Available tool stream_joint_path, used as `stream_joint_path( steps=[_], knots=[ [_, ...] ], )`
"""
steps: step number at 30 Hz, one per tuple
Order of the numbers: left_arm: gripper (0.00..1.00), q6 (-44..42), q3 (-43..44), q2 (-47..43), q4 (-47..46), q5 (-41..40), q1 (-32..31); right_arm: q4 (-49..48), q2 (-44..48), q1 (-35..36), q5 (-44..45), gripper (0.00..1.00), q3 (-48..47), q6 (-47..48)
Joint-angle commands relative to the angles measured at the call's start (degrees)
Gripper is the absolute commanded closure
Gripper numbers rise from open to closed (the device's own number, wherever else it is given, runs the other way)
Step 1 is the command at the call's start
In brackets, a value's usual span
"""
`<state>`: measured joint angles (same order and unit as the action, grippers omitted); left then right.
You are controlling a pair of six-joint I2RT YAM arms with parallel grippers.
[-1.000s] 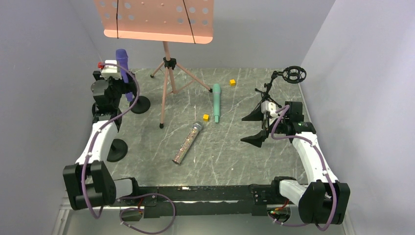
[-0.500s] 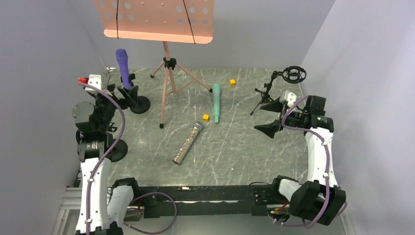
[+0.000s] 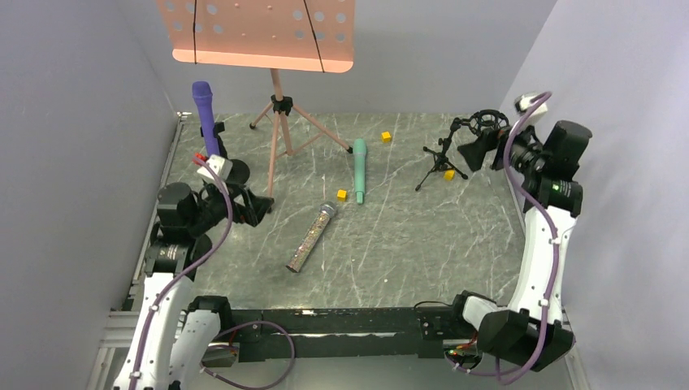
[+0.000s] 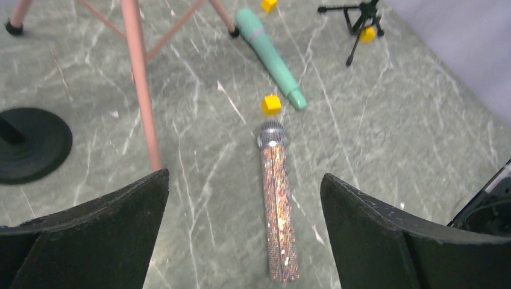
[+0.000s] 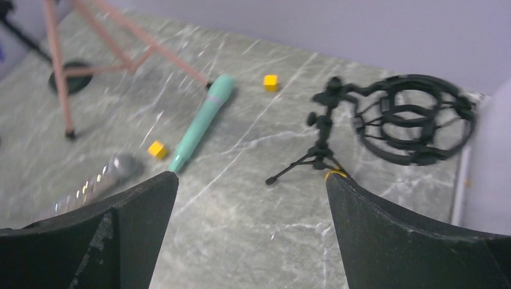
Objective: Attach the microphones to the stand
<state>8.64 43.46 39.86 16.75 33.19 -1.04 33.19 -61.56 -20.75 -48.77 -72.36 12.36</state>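
Both arms have swung away since a second ago. Left arm (image 3: pixel 162 272) is back from the purple microphone (image 3: pixel 203 106) and hovers well above the table at mid-left. Right arm (image 3: pixel 539 244) has risen and gone to the far right corner.

Tabletop (image 3: pixel 390 252), grey-green marble, carries everything.

Pink music stand (image 3: pixel 264 32) at rear centre, tripod legs splayed. Reads as clutter to work around, not a holder.

Left jaws are spread wide with nothing in them, aimed at mid-table. The wrist view frames the glitter microphone (image 3: pixel 310 237) squarely between them, so this looks like lining up the next pick. Right jaws are likewise wide apart and empty, hanging just beside the shock mount (image 3: pixel 487 123) of the small black tripod stand (image 3: pixel 441 160). Possibly waiting to steady or receive there; not certain.

Purple microphone stands upright at left rear, head up, apparently clipped. What I take for its round base (image 4: pixel 29 144) shows in the left wrist view. One of three looks done.

Glitter microphone lies flat near centre, mesh head toward the rear and handle toward the arms, which is probably the easier end to grab. Teal microphone (image 3: pixel 358 172) lies flat mid-rear, well apart from the tripod stand.

Three yellow cubes: one (image 3: pixel 387 136) at the rear, one (image 3: pixel 342 195) just beside the teal microphone's near end, one (image 3: pixel 448 175) under the tripod legs. Purpose not evident.
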Motion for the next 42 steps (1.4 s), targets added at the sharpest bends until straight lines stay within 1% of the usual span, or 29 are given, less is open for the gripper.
stream_joint_path(
  steps=[1,3,6,9,15,18,21,24,29,31,35,37,38,39,42],
  knots=[
    [0.01,-3.48,-5.04,-4.73,1.06,-1.22,-0.76,-8.73,-4.20,-0.56,15.83,0.00,-5.64,-21.01],
    [0.01,-4.76,-4.67,-6.15,2.28,-2.84,-1.29,-9.14,-5.83,-0.57,20.40,0.00,-7.44,-24.71],
    [0.01,-5.12,-4.55,-6.93,2.22,-4.25,-1.33,-9.25,-7.54,-0.52,26.67,0.00,-8.71,-27.65],
    [0.01,-5.05,-4.52,-6.56,3.05,-5.03,-1.42,-10.42,-8.08,-0.59,27.79,0.01,-7.36,-28.36],
    [0.01,-4.52,-4.38,-6.34,3.26,-4.45,-1.51,-13.90,-6.14,-0.58,30.08,0.01,-2.74,-28.77],
    [0.01,-4.36,-4.35,-6.46,3.20,-4.11,-1.51,-16.23,-4.39,-0.57,25.01,0.03,-0.02,-27.50],
    [0.01,-3.97,-4.52,-5.91,2.81,-2.83,-1.48,-18.00,-2.69,-0.52,15.66,0.03,1.97,-24.66],
    [0.01,-2.93,-4.67,-5.52,1.93,-0.28,-1.45,-17.31,-2.13,-0.52,6.61,0.01,2.19,-21.66],
    [0.01,0.88,-5.28,-5.08,-1.77,4.85,-1.51,-14.86,-0.99,-0.49,-4.30,0.00,3.53,-14.86],
    [0.01,2.07,-5.82,-3.98,-3.12,7.18,-1.51,-14.92,-0.64,-0.52,-7.36,0.00,5.06,-13.74],
    [0.01,4.23,-5.88,0.65,-3.54,10.56,-1.53,-17.12,0.73,-0.53,-9.63,0.00,10.22,-13.32],
    [0.06,8.76,-5.71,4.11,-3.02,11.37,-1.77,-18.13,1.64,-0.57,-10.15,0.00,13.45,-12.90],
    [0.09,9.93,-5.28,5.66,-2.65,11.63,-2.95,-18.68,2.14,-0.52,-10.75,0.00,15.59,-12.05],
    [0.10,10.67,-4.79,6.97,-1.93,9.28,-5.29,-19.26,2.55,-0.55,-11.63,0.00,17.77,-10.50],
    [0.09,10.54,-3.23,8.34,-1.21,-4.25,-16.56,-20.11,3.57,-0.56,-11.77,0.00,24.18,-6.33]
  ],
)
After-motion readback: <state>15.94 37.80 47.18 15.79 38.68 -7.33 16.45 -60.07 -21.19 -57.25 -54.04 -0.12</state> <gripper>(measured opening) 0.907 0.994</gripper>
